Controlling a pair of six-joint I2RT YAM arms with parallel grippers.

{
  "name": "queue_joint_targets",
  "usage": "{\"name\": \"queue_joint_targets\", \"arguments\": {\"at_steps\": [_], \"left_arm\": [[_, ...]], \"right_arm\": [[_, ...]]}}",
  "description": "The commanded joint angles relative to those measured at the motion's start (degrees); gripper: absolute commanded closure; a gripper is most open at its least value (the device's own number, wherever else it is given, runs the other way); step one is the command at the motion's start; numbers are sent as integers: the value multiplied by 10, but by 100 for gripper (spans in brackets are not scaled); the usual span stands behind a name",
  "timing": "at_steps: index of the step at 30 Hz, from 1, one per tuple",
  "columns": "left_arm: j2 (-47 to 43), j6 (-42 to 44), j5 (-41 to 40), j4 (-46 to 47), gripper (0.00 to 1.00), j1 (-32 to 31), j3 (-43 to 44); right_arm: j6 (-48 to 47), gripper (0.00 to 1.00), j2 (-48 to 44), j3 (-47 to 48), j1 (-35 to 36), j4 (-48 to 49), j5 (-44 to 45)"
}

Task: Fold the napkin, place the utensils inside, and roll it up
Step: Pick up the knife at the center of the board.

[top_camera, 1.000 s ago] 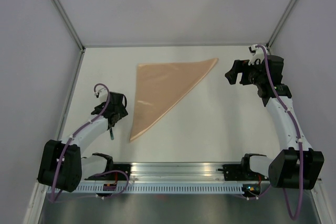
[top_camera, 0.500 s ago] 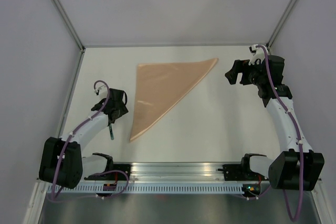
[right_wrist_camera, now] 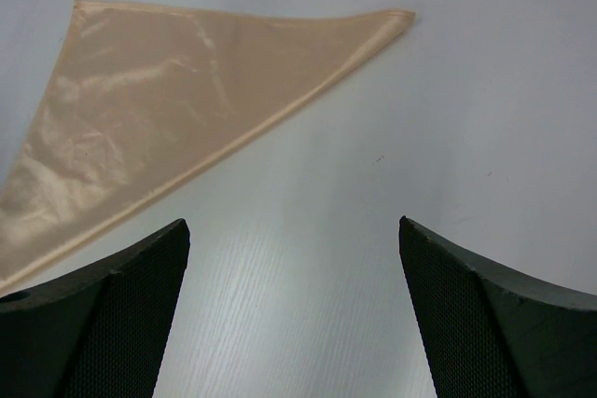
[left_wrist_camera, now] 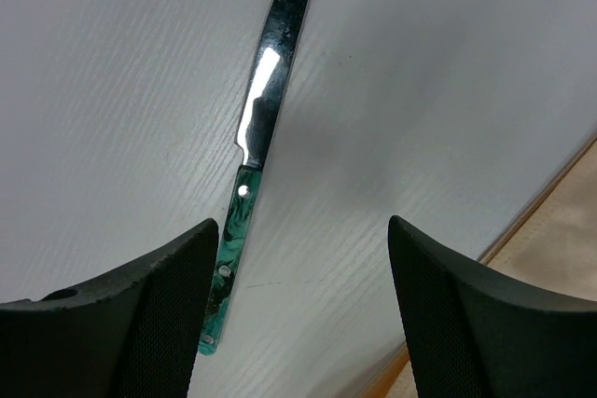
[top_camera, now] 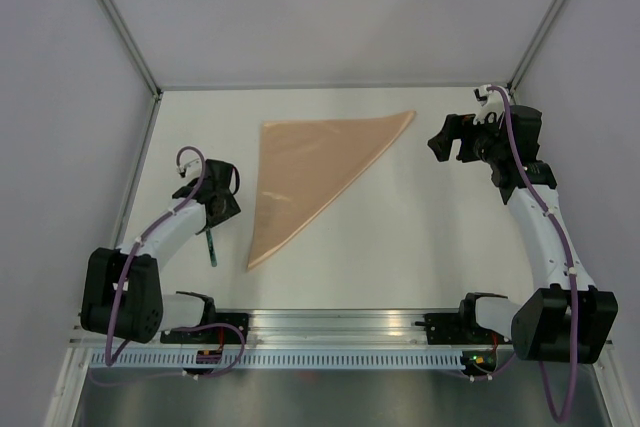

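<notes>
You see the napkin [top_camera: 310, 172], folded into 1 triangle, lying flat; 1 knife [left_wrist_camera: 254, 160] lies just left of it, under your left gripper [left_wrist_camera: 300, 263], wide open and empty. Your right gripper [right_wrist_camera: 294, 267], likewise open, holds nothing.

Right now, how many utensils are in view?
1. A green-handled knife lies on the table, just left of the folded napkin, by the open left hand. More may be hidden under the napkin.
</notes>
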Motion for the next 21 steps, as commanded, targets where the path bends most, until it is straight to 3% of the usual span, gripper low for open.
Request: {"name": "queue_joint_targets", "arguments": {"at_steps": [1, 21], "left_arm": [[6, 30, 24, -24, 22, 17, 28], [97, 66, 101, -15, 33, 85, 43]], "right_arm": [[8, 2, -2, 0, 0, 5, -11], [6, 2, 4, 0, 0, 5, -15]]}}
